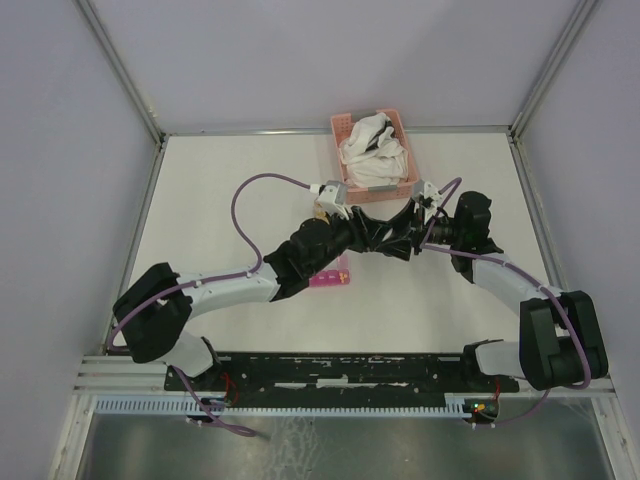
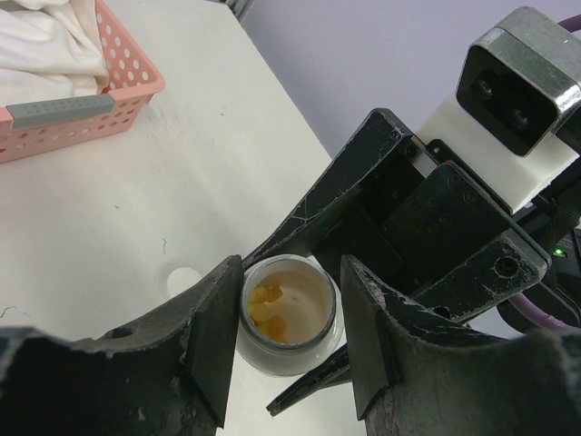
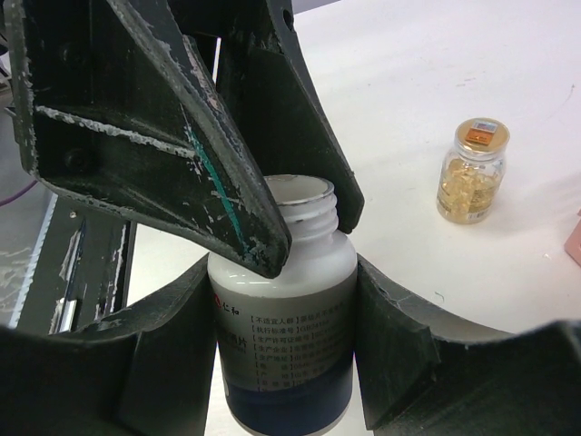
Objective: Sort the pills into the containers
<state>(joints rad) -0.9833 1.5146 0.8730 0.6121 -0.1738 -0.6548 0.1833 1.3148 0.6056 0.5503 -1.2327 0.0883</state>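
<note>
Left wrist: yellow pills (image 2: 265,307) in white bottle (image 2: 292,360); right gripper (image 3: 283,359) clamped on it; left gripper (image 2: 290,320) unclear.

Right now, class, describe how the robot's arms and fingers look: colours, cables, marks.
Both the left arm and right arm have white links between black joints, each trailed by a purple cable. The fingers are black, wedge-shaped and scuffed with pale scratches; one carries a teal streak. A silver camera on a white mount tops the right wrist.
</note>
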